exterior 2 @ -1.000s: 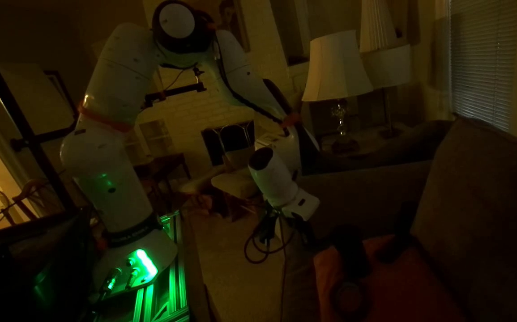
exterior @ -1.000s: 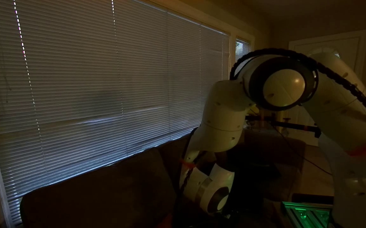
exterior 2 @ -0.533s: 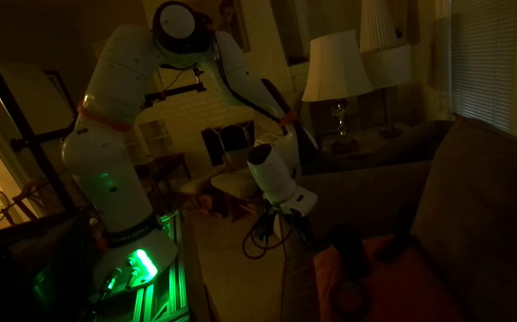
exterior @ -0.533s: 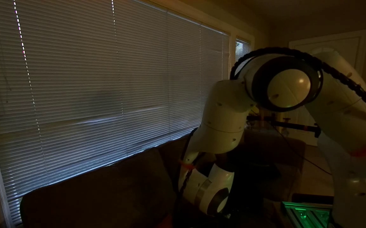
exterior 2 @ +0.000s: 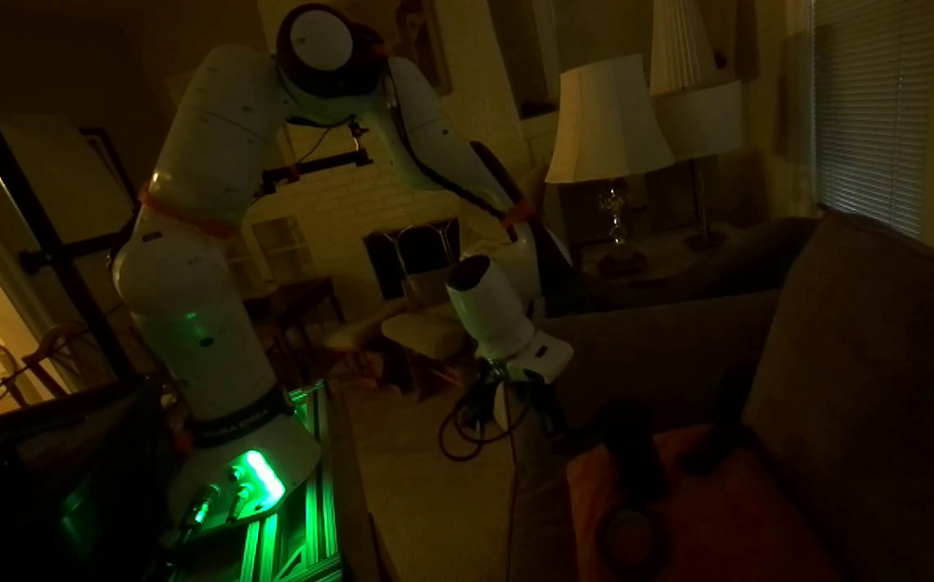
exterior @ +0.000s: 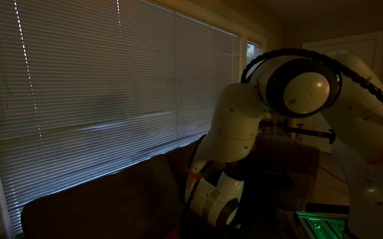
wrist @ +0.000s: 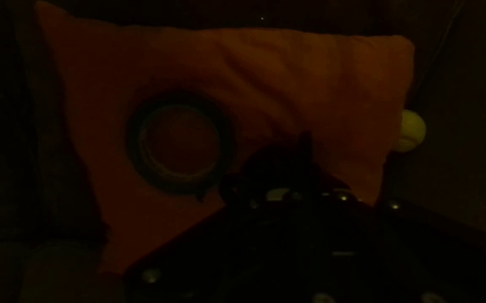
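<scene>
The black two-fingered pincer [wrist: 291, 156] is closed, its jaws drawn together, though the light is too weak to tell whether anything lies between them. Below it spreads an orange fabric cushion [wrist: 301, 80], creased just beyond the pincer's tips. Nearest to the pincer is a dark blue-green ring shaped like a roll of tape [wrist: 175, 186]; it lies flat on the cushion, just left of the tips in the wrist view. The ring's lower right edge and the pincer's dark outline run together there, so I cannot tell whether they touch. To the right of the pincer in the wrist view, past the cushion's edge, a round yellow ball [wrist: 413, 131] shows in part, the cushion hiding its left side. A brown upholstered sofa [exterior 2: 871, 339] carries the cushion, and its tall back rises near the pincer. Above the pincer, the white jointed robot arm [exterior 2: 487, 311] slants down to it. Well apart from the pincer and higher, in an exterior view, stands a lamp with a white bell-shaped shade [exterior 2: 608, 121]. Wide window blinds with pale horizontal slats [exterior: 105, 76] hang well apart from the pincer in both exterior views. A silver metal frame lit green [exterior 2: 321, 497] bears the arm's white base [exterior 2: 293, 449], well away from the pincer.
</scene>
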`<action>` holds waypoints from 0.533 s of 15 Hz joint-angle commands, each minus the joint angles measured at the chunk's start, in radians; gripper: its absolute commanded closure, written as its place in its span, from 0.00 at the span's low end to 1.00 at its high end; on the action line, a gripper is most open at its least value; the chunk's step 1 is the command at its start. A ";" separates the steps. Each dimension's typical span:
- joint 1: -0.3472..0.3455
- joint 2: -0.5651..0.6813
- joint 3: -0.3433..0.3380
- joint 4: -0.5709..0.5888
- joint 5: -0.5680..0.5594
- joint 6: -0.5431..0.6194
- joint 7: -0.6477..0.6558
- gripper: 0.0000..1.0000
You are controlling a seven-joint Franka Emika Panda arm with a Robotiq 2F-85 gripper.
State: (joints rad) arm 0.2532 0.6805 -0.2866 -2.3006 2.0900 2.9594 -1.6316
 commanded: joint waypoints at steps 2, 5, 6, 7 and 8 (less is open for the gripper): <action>0.015 0.005 -0.001 0.013 0.008 0.038 0.009 0.99; 0.015 0.007 0.001 0.018 0.003 0.061 0.014 0.99; 0.015 0.008 0.003 0.020 0.001 0.071 0.016 0.99; 0.013 0.011 0.007 0.023 -0.004 0.087 0.022 0.99; 0.013 0.012 0.009 0.025 -0.005 0.098 0.024 0.99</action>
State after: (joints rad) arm 0.2548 0.6813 -0.2828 -2.2881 2.0896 3.0073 -1.6301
